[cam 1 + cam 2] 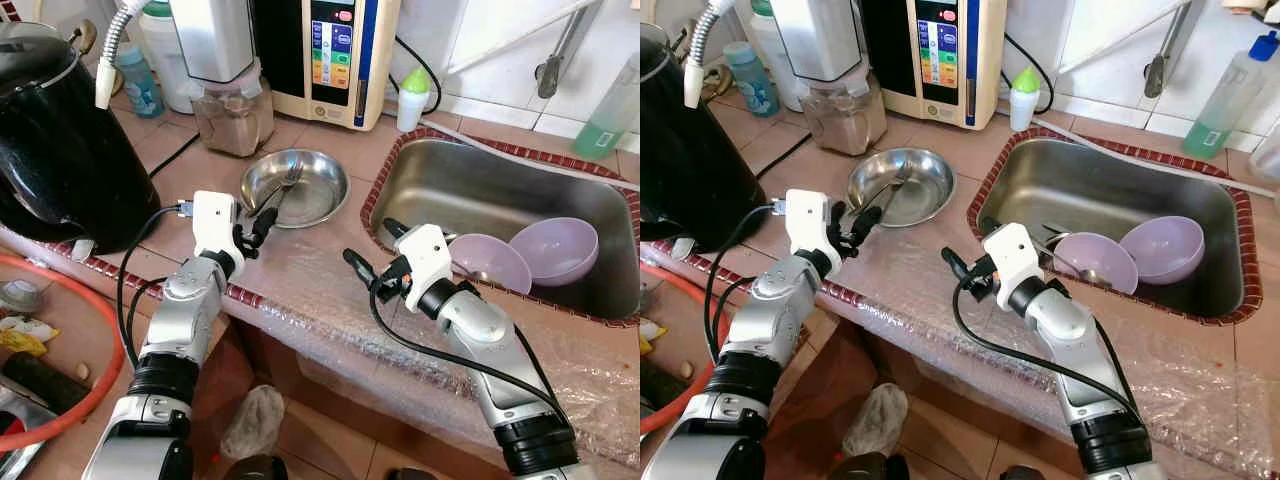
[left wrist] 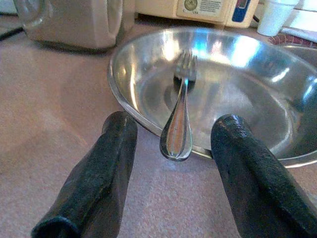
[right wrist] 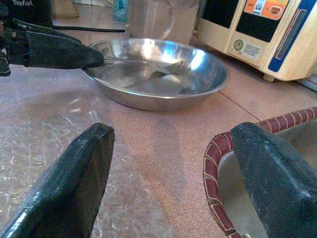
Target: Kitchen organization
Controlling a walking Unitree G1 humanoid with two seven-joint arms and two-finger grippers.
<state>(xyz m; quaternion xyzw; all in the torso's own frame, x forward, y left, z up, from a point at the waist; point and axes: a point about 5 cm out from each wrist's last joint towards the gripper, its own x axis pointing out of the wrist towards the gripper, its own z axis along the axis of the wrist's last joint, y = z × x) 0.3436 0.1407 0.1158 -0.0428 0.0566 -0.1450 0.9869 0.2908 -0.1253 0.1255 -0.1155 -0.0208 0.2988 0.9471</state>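
A steel bowl [image 1: 322, 203] sits on the pink counter left of the sink [image 1: 470, 185]. A fork [image 2: 178, 124] lies in it, its handle jutting over the near rim. My left gripper [image 1: 258, 225] is open at that rim, one finger on each side of the fork handle and not touching it. My right gripper [image 1: 372, 245] is open and empty, low over the counter by the sink's left edge, pointing toward the bowl. Two purple bowls [image 1: 555, 250] lie in the sink, one leaning on the other.
A black kettle [image 1: 60, 150] stands at the left. A blender [image 1: 230, 110], a water machine [image 1: 325, 55] and a small green-capped bottle [image 1: 412, 98] line the back. Bubble wrap [image 1: 330, 310] covers the counter's front edge. A green soap bottle [image 1: 610, 115] stands behind the sink.
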